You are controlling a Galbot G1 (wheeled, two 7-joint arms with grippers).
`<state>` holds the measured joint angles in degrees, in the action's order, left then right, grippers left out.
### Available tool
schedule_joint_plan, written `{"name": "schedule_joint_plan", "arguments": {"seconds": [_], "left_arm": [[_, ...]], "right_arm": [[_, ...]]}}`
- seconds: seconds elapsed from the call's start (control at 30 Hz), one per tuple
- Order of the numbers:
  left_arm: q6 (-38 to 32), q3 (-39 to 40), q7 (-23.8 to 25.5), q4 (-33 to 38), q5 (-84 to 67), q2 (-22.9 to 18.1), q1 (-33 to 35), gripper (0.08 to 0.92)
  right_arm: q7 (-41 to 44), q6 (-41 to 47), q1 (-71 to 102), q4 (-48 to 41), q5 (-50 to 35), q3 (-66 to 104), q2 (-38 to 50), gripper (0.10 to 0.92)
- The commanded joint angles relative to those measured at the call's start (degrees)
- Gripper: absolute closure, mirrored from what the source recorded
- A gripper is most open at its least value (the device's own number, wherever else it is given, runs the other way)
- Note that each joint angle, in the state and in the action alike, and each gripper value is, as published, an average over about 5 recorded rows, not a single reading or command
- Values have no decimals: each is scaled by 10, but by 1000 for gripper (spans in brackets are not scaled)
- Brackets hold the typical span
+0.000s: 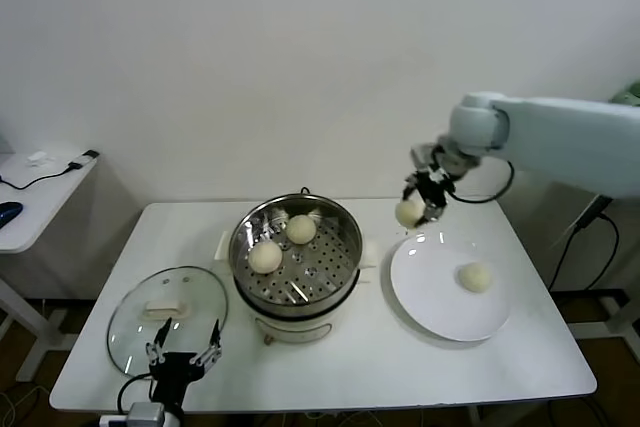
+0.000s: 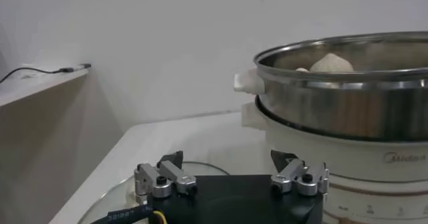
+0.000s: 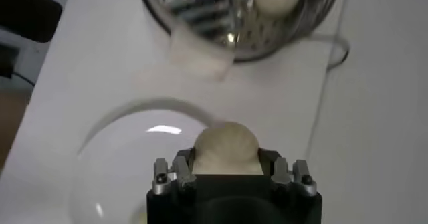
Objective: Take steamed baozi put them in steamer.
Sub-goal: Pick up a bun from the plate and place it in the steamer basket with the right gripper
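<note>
While the right hand (image 1: 413,209) grips one steamed baozi (image 1: 409,212) in the air above the far edge of the white plate (image 1: 425,292), a second bun (image 1: 475,276) lies on that plate. Two buns (image 1: 265,256) sit on the steamer's (image 1: 296,302) perforated floor. Over the glass lid (image 1: 130,322) on the desk (image 1: 400,367), the left hand (image 1: 184,355) hangs open.

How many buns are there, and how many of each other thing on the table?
Baozi: 4 – two in the steamer, one on the plate, one held in the right gripper above the table
Steamer: 1
Plate: 1
Glass lid: 1
Total: 7
</note>
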<state>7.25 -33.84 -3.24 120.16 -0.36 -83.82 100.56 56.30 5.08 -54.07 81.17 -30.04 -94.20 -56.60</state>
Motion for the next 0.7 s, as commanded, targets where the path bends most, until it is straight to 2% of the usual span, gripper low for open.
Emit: {"name": "schedule_joint_plan", "arguments": {"seconds": [0.03,0.3,0.7], "left_arm": [[-1,-1,0,0,-1,1,0,177],[-1,-3,0,-8,-2,-1,-2,177],[-2,-6,-1,-10,-1,-2,-1,177]], "right_arm": [[25,-177,-39,82,61,51,-119,380],[33,-270,40,88,148,55,-172,380],[-10,-297,144,19,216,45,-206,381]]}}
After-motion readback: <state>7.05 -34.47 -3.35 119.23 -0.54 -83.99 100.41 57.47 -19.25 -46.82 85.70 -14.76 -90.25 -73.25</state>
